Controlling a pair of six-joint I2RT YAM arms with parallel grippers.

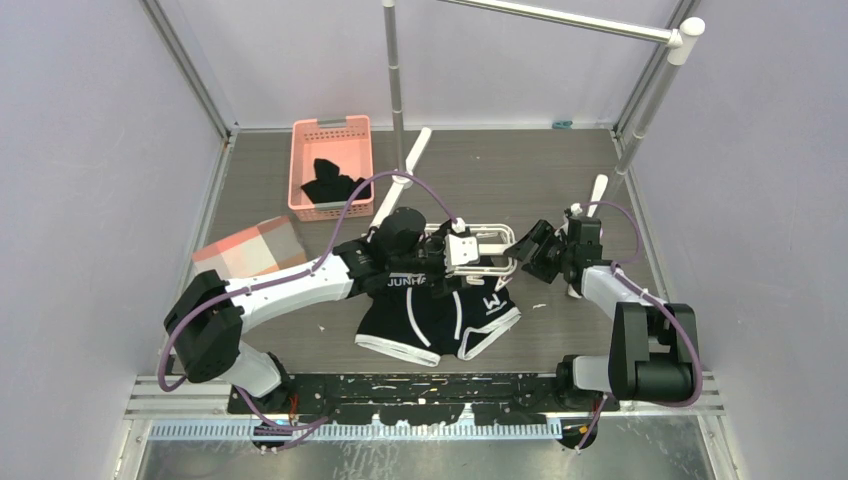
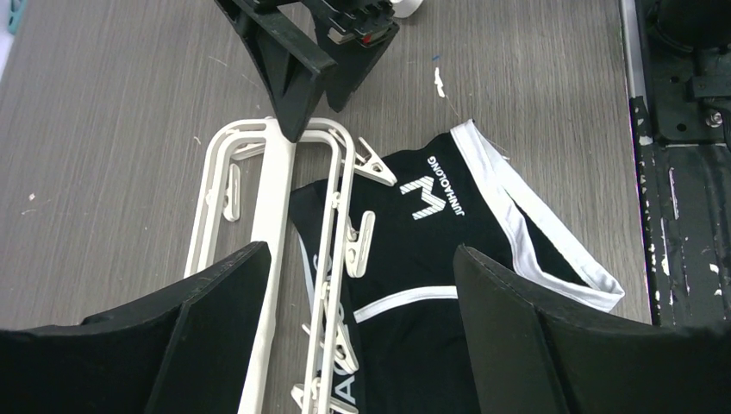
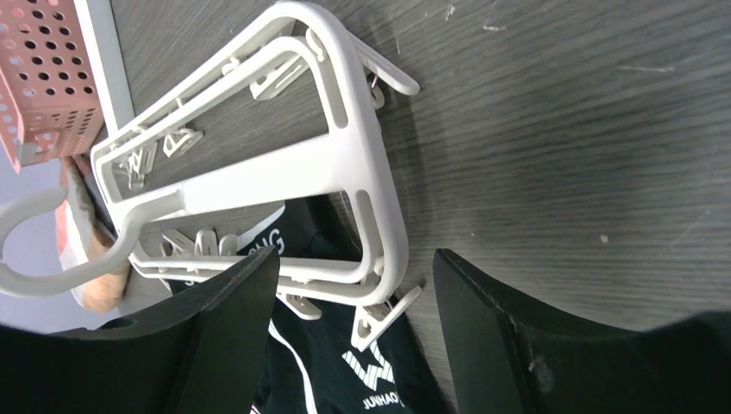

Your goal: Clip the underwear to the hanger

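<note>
left gripper (image 2: 360, 254) wide open, empty | right gripper (image 3: 355, 254) part open, empty | hanger (image 3: 345, 164) overlaps underwear (image 2: 431, 250) | likely next: pinch a clip open, seat waistband deep

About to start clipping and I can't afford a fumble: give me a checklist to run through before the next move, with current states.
1. Left claw open and empty: ok.
2. Right claw open and empty: ok.
3. Hanger lying flat on the table: ok.
4. Underwear edge tucked under the hanger's clip rail: ok.
5. Any clip already biting fabric: cannot tell.
</note>
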